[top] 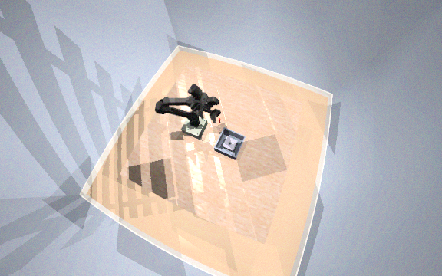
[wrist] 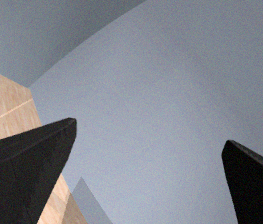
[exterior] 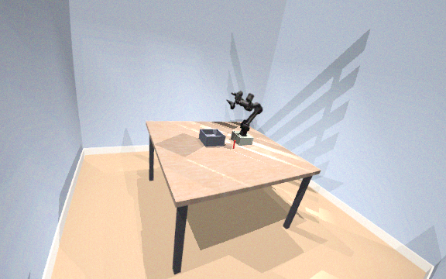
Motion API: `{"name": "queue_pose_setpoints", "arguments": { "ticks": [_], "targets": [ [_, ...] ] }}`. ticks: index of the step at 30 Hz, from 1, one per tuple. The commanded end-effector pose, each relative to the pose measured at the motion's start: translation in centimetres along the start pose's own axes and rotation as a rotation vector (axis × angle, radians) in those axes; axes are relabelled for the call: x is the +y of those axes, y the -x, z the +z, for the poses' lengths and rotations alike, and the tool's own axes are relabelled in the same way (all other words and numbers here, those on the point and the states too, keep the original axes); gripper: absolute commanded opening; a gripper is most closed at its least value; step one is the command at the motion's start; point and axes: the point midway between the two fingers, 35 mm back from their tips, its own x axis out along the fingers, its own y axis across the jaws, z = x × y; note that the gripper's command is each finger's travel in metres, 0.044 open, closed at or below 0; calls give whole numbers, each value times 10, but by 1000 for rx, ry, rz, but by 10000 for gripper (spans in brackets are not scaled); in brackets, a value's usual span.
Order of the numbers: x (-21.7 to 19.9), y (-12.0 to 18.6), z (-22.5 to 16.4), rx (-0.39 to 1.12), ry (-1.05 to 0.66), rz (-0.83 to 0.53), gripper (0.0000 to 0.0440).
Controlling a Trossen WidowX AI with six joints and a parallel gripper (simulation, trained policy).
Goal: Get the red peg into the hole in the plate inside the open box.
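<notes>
Gripper [top: 219,108] [exterior: 231,98] [wrist: 154,138] fingers stand well apart with nothing between them, up in the air over the table [top: 252,215] [exterior: 215,170] [wrist: 7,100]. From where I'm watching, the red peg [top: 219,120] [exterior: 234,144] stands upright on the tabletop, outside the box [top: 226,154] [exterior: 215,141], a little way off. Seen from overhead, it sits at about eleven o'clock from the box, with the arm's pale green base [top: 190,131] [exterior: 245,141] farther off at ten. The black arm [top: 179,101] [exterior: 252,116] is folded back on itself above that. Down in the open grey box I can make out the light plate [top: 232,140], a dark hole at its middle. The wrist view catches the wall [wrist: 147,65] between the fingertips, and table at nine o'clock.
</notes>
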Motion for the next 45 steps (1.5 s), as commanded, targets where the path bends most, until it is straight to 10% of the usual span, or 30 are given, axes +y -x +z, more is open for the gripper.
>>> {"name": "queue_pose_setpoints", "arguments": {
  "ticks": [1,17,45],
  "targets": [
    [2,0,3,-17,-10,10,416],
    [122,9,27,3,-250,463,440],
    [215,118,-56,861,-321,842,440]
  ]
}}
